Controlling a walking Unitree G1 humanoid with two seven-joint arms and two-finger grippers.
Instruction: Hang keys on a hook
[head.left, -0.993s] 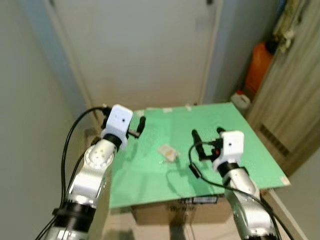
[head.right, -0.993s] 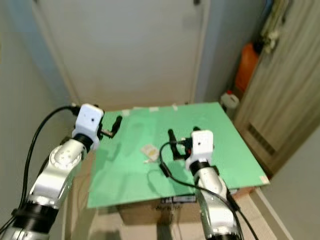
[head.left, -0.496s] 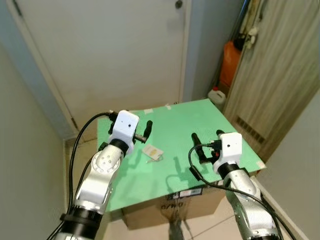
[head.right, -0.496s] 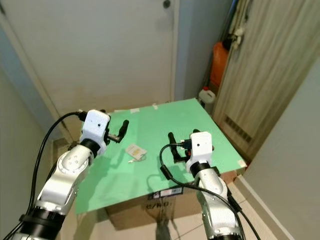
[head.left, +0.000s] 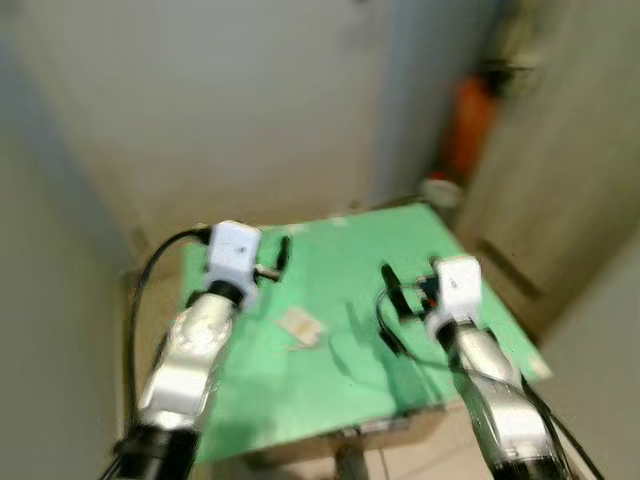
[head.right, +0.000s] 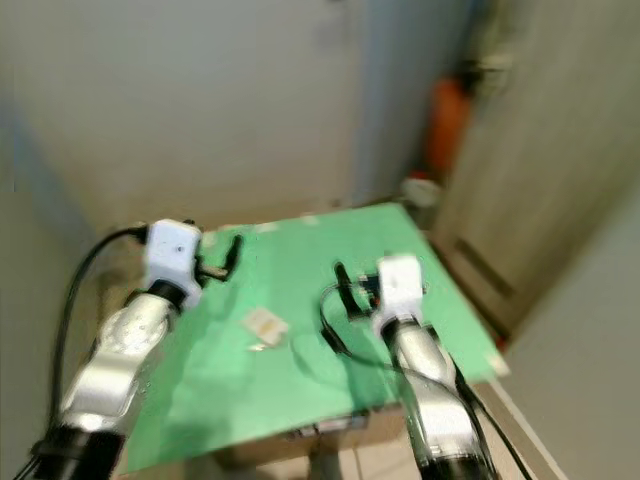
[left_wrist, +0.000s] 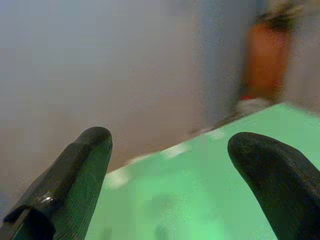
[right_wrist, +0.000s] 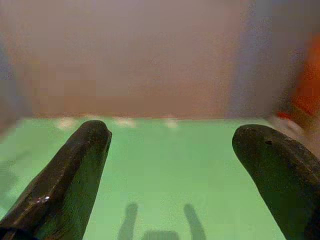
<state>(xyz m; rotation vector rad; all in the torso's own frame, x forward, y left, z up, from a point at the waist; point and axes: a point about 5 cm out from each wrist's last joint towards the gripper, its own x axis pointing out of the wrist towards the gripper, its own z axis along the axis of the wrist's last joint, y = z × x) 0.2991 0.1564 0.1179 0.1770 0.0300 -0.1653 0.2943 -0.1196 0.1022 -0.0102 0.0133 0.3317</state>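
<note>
Both grippers hover over the green table (head.left: 330, 400) with fingers spread wide and nothing between them. The left gripper (head.left: 281, 252) is near the table's far left part, the right gripper (head.left: 410, 285) toward its middle. A small pale object, probably the keys (head.left: 300, 326), though blur hides detail, lies flat between them, nearer the left gripper.
</note>
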